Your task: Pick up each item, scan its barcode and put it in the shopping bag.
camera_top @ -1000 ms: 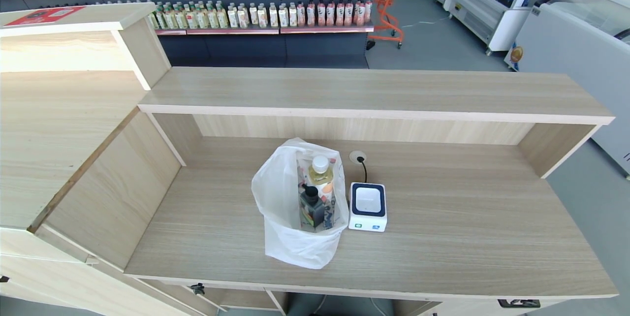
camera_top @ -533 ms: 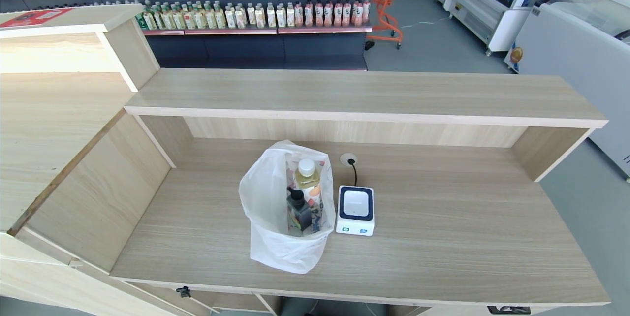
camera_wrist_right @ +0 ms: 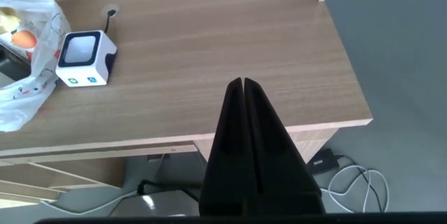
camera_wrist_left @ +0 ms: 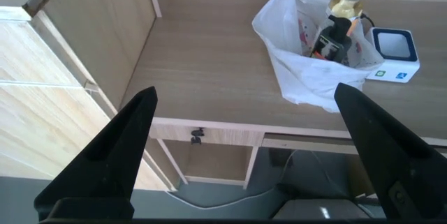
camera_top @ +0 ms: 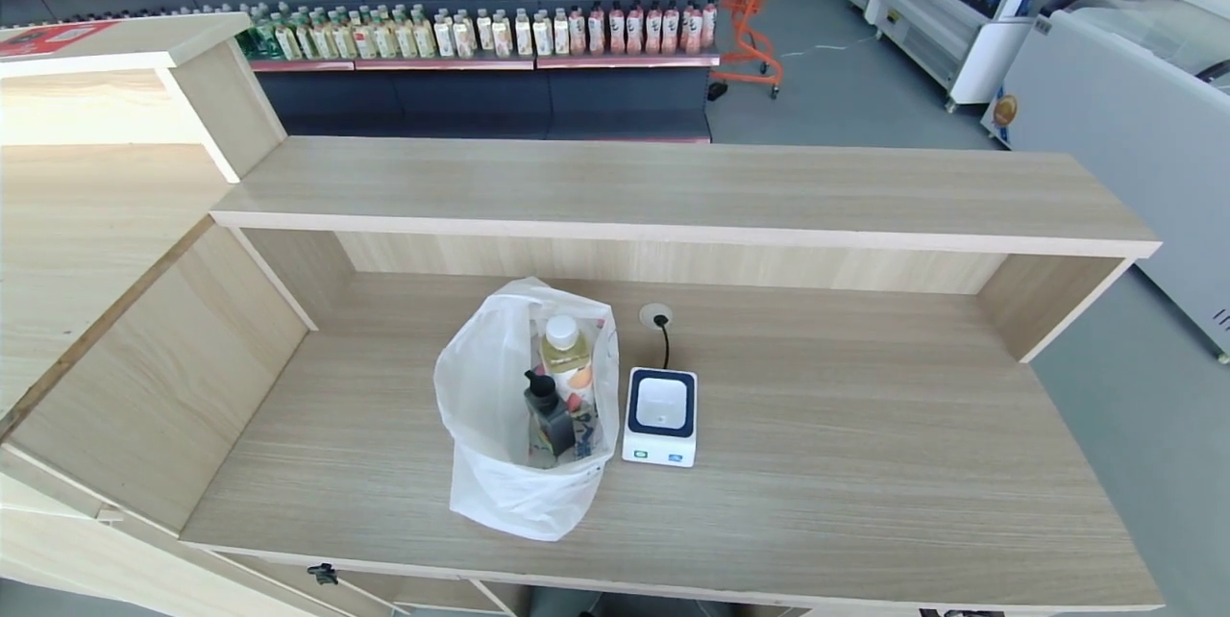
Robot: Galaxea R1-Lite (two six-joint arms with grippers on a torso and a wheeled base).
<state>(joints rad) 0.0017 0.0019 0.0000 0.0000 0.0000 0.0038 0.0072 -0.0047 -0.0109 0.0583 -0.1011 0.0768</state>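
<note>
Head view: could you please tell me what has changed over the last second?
Only the camera moved: the whole scene slid left in the picture. The shopping bag, with the yellow bottle and dark bottle inside, still stands beside the scanner on the counter. Nothing was grasped or released.

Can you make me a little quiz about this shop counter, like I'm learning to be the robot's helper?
1. True or false: the scanner sits inside the shopping bag.
2. Which one is open? A) left gripper B) right gripper
3. Fill in: the yellow bottle in the bag has a ___ cap.

Key:
1. False. It stands on the counter beside the bag.
2. A
3. white
</note>
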